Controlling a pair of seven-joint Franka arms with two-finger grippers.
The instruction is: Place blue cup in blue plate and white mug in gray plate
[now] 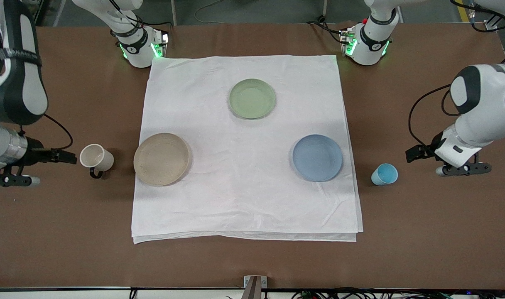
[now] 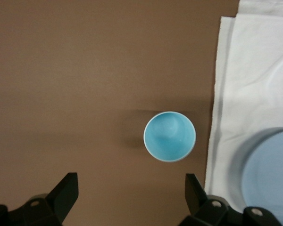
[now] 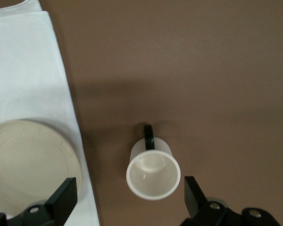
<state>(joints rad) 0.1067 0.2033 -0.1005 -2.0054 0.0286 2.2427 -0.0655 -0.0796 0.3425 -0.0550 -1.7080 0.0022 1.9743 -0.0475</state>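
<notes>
The blue cup (image 1: 384, 174) stands upright on the bare table beside the cloth, toward the left arm's end; it also shows in the left wrist view (image 2: 170, 136). The blue plate (image 1: 317, 158) lies on the cloth next to it. My left gripper (image 1: 414, 153) hovers open and empty beside the cup (image 2: 130, 188). The white mug (image 1: 95, 158) stands upright on the bare table toward the right arm's end, its dark handle showing in the right wrist view (image 3: 153, 175). The gray plate (image 1: 162, 159) lies on the cloth beside it. My right gripper (image 1: 63, 157) hovers open and empty at the mug (image 3: 130, 190).
A white cloth (image 1: 244, 199) covers the middle of the brown table. A pale green plate (image 1: 252, 99) lies on it, farther from the front camera than the other two plates. The arms' bases stand beside the cloth's corners.
</notes>
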